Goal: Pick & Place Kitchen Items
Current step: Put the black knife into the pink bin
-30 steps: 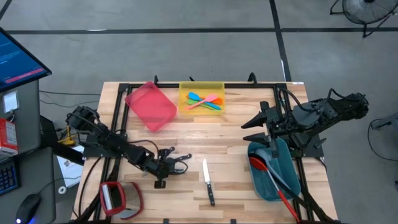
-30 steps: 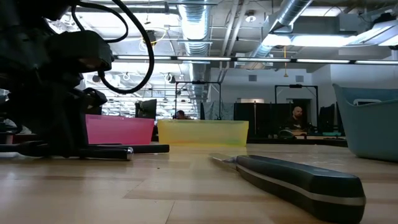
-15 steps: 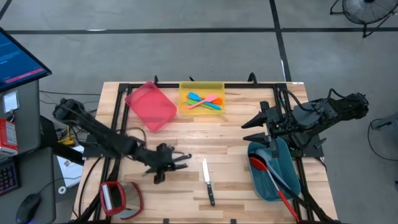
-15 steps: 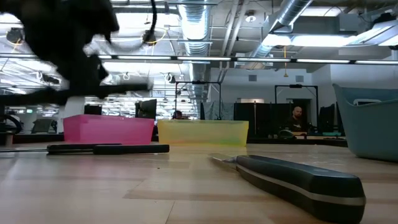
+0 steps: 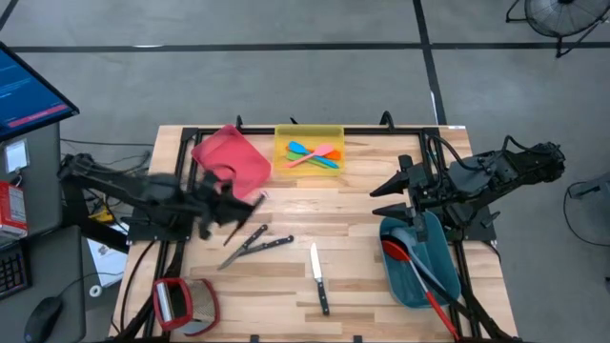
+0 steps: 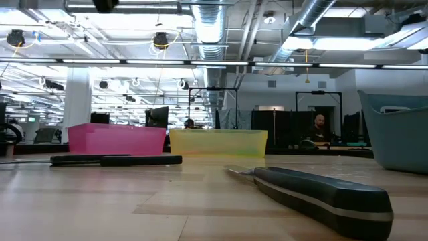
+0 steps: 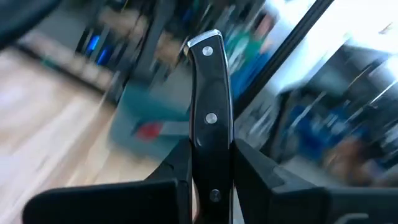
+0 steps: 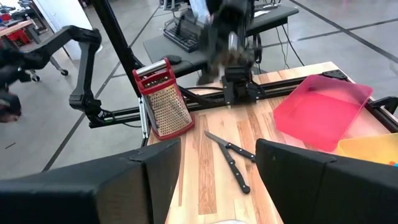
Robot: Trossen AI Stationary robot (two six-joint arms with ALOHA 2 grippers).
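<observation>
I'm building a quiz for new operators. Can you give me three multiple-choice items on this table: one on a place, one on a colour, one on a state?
1. Where do the small spatulas lie?
A. in the pink bin
B. in the yellow bin
C. on the bare table

2. What colour is the bin holding the red spoon?
A. teal
B. pink
C. white

3. What is the left gripper doing?
A. jaws wide open, empty
B. holding a grater
C. jaws shut on a black-handled knife

Answers:
1 B: the small spatulas sit inside the yellow bin.
2 A: the red spoon rests in the teal bin.
3 C: the left wrist view shows the left gripper clamping the black-handled knife.
</observation>
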